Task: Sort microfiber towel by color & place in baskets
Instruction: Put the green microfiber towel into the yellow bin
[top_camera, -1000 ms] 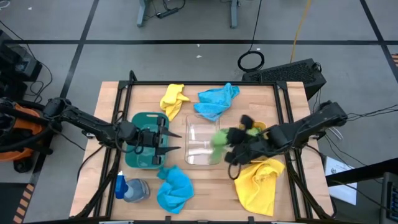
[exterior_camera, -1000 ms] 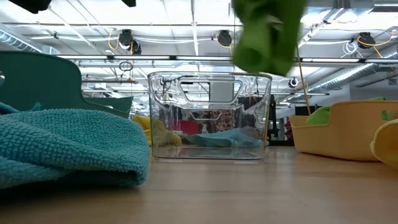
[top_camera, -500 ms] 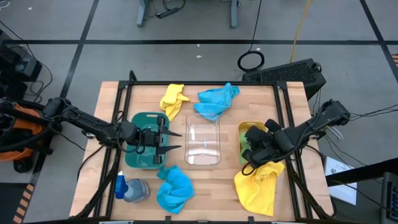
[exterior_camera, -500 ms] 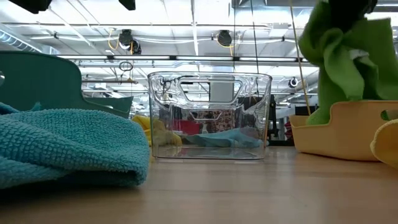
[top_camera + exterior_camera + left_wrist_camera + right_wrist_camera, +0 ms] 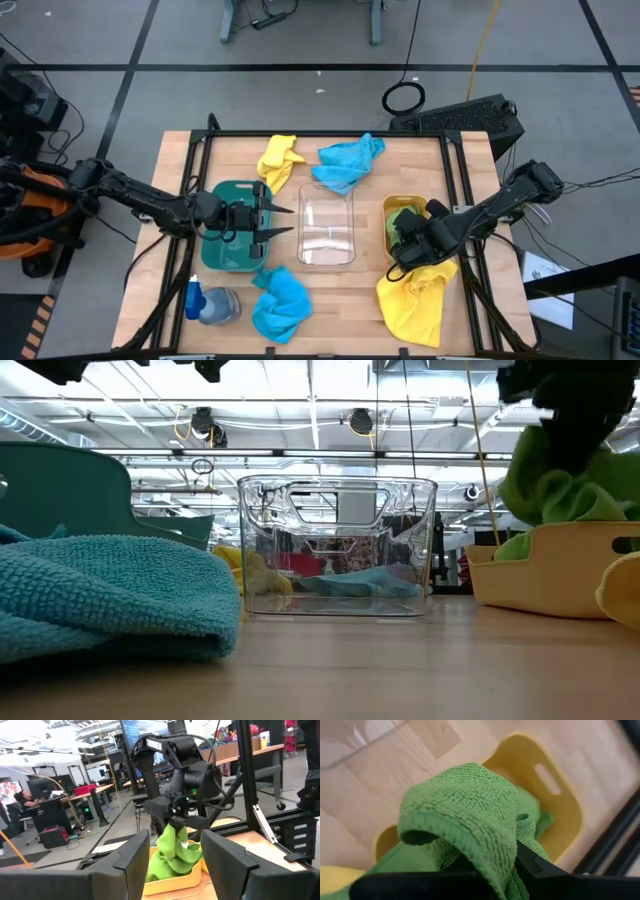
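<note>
1. Dark green plastic forms the leftmost basket (image 5: 233, 238), and the left hand (image 5: 275, 221) hovers at that basket's right edge with its fingers spread and nothing between them.
2. Blue microfiber towels lie in two places: one (image 5: 280, 303) at the near edge beside the spray bottle (image 5: 205, 304), one (image 5: 347, 162) at the far side next to a yellow towel (image 5: 277, 160). Each is a soft, limp, light heap that would sag from any pinch, so a raised fold at the top of the pile looks like the best place to take hold.
3. Clear plastic makes the middle basket (image 5: 328, 230); it looks rigid, light and easily nudged across the wooden tabletop (image 5: 400, 155).
4. Green terry cloth (image 5: 172, 852) hangs from the right hand (image 5: 408, 238), which is clamped on a bunched fold directly over the orange-yellow basket (image 5: 393, 205); the towel's lower part already drapes into the basket. The looped pile should grip the fingers well and may cling on release.
5. Yellow towel (image 5: 415, 300) lies crumpled on the tabletop just in front of that basket.
</note>
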Robot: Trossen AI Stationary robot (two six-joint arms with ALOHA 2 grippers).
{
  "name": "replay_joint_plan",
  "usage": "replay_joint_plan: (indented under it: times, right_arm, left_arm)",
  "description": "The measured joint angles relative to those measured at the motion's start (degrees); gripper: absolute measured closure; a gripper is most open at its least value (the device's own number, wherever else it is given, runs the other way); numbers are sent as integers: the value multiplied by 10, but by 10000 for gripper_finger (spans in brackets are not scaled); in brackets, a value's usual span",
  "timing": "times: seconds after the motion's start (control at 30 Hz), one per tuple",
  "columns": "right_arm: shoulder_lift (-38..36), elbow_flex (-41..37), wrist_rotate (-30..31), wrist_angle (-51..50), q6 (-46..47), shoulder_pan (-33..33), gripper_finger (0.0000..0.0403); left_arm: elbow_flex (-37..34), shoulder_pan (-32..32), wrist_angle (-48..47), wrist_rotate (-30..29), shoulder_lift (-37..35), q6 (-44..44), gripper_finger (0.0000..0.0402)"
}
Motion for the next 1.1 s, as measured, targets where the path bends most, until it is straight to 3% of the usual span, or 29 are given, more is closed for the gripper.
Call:
replay_joint_plan:
  times: [0.3, 0.6, 0.73, 0.87, 1.1]
  right_arm:
    - [0, -70, -55, 69, -16, -48, 370]
    - [0, -133, -127, 182, -119, -104, 369]
    - [0, -136, -145, 186, -176, -119, 364]
    - [-4, -128, -143, 162, -256, -124, 335]
    - [-4, -123, -145, 119, -313, -134, 235]
  left_arm:
    - [0, 1, 5, 0, 0, 0, 217]
    - [0, 1, 5, 0, 0, 0, 217]
    - [0, 0, 5, 0, 0, 0, 217]
    - [0, 0, 5, 1, 0, -1, 217]
    - [0, 0, 4, 1, 0, -1, 217]
